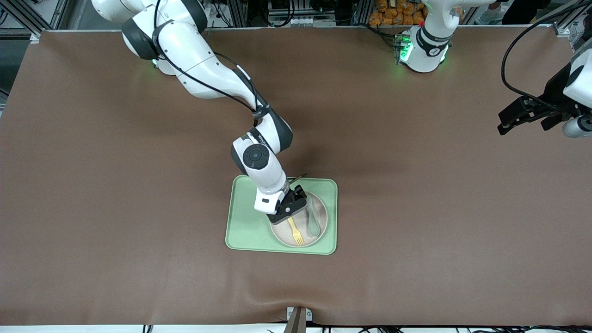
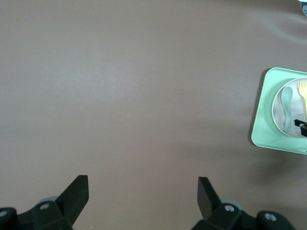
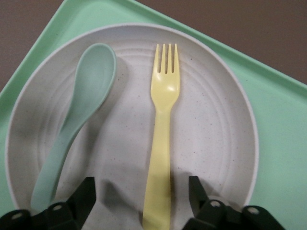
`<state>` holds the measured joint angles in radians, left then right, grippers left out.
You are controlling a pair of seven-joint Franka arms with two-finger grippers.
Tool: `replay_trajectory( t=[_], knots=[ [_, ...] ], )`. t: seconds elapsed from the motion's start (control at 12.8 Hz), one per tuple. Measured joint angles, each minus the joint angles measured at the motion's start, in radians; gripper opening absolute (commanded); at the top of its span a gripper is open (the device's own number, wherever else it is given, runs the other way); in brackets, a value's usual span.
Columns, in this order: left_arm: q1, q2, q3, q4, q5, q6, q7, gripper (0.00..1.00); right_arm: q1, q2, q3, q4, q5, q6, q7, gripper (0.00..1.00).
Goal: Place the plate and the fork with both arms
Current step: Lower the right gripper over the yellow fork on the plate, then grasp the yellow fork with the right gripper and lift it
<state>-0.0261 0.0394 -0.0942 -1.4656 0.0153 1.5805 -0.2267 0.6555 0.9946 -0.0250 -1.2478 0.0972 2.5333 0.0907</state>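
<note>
Counting what sits on the brown table [image 1: 115, 185]: one light-green tray [image 1: 245, 222], one beige plate [image 1: 283, 236] lying in the tray's end toward the left arm, one pale-yellow fork [image 1: 296, 232] and one teal spoon [image 1: 314, 221] side by side on that plate, and two arms. Reaching from its base, the right arm brings the right gripper [image 1: 290, 213] low over the plate's rim at the fork's handle end, and its fingers [image 3: 84, 196] stand spread on either side of the handle, not touching it, so the fork lies released. Close up, the right wrist view shows what the front view cannot: the fork [image 3: 163, 129] with four short tines, flat on the speckled plate [image 3: 216, 134], and the spoon [image 3: 76, 120] angled slightly away from it. Both lie lengthwise across the plate, the fork's tines pointing toward the front camera, its handle toward the robots' bases. Over at the left arm's end of the table, the left gripper [image 1: 520, 115] waits in the air above bare cloth; the left wrist view shows its fingers [image 2: 76, 194] set wide apart and empty, with the tray [image 2: 263, 124] well off at that picture's edge.
</note>
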Motion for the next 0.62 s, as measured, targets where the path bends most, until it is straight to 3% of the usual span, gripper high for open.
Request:
replay_trajectory(
  t=[0.08, 0.62],
  knots=[
    [0.0, 0.0, 0.0, 0.0, 0.0, 0.0, 0.0, 1.0, -0.001, 0.002, -0.001, 0.0, 0.0, 0.0, 0.0, 0.0],
    [0.0, 0.0, 0.0, 0.0, 0.0, 0.001, 0.0, 1.0, -0.006, 0.002, -0.007, 0.003, 0.0, 0.002, 0.001, 0.0]
  ],
)
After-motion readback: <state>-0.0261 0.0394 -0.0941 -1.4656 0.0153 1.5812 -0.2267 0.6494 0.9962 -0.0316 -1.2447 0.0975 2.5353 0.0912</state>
